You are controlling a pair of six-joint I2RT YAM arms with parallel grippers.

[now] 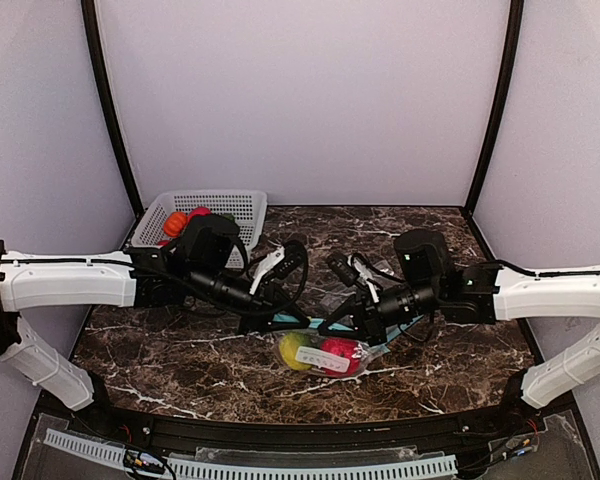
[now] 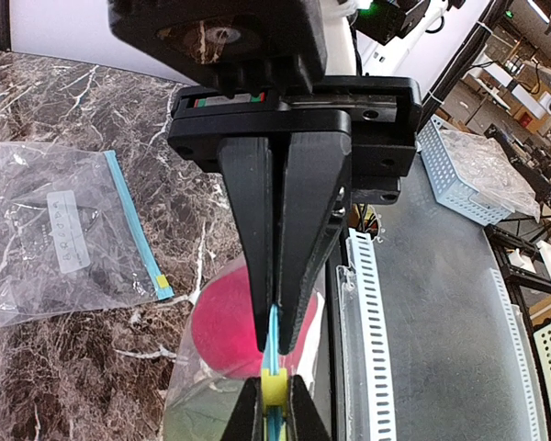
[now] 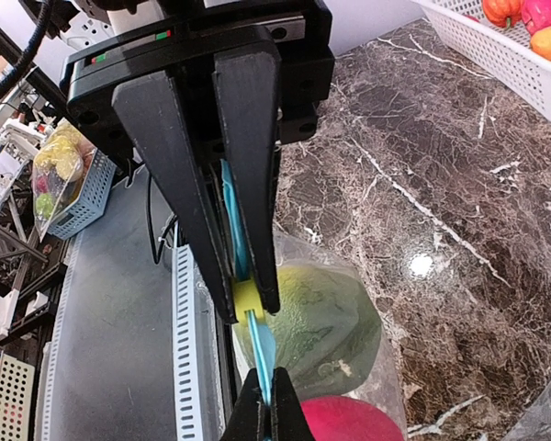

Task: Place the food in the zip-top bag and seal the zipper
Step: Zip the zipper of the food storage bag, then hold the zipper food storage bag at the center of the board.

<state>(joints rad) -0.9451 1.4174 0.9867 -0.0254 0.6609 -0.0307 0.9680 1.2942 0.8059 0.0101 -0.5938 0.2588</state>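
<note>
left fingers (image 2: pixel 253 230) and right fingers (image 3: pixel 253 138) each clamp the zipper (image 2: pixel 274 340) of the bag (image 1: pixel 372 350) — fruit (image 1: pixel 342 352) inside, well apart from the basket (image 1: pixel 242 205) — and bulging fruit could pop the seal if either slips.

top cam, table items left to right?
basket → green-yellow fruit → red fruit. Both fruits sit inside the bag.
</note>
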